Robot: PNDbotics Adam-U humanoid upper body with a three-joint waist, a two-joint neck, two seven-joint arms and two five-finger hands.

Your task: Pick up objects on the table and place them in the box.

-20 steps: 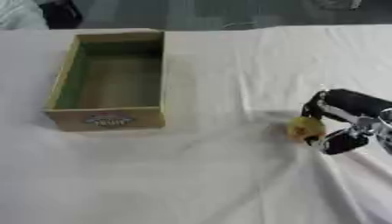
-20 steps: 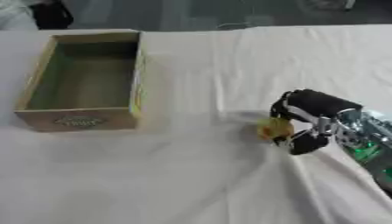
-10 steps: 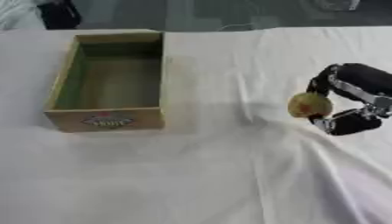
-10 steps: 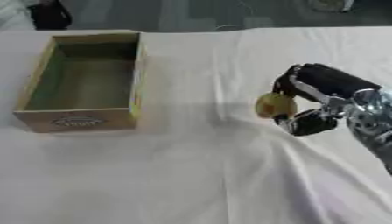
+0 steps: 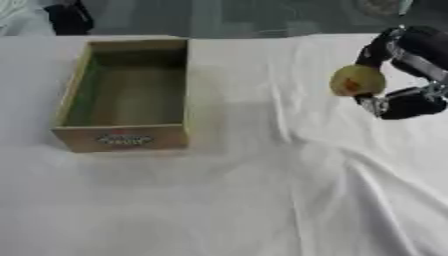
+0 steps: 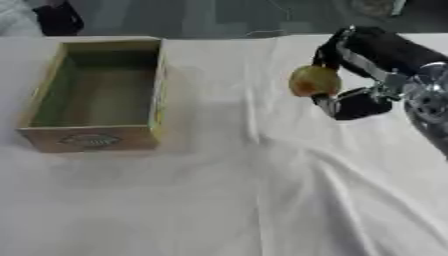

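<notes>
Inside, box (image 5: 122, 95) bare, open-topped.

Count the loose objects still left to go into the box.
1: a small round yellowish object, held in the right hand above the white cloth, to the right of the box. The box looks empty, and nothing else lies on the cloth in view.

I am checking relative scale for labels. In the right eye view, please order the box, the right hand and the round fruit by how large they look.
1. box
2. right hand, which is raised nearer the camera, so it may look bigger than it is
3. round fruit
</notes>
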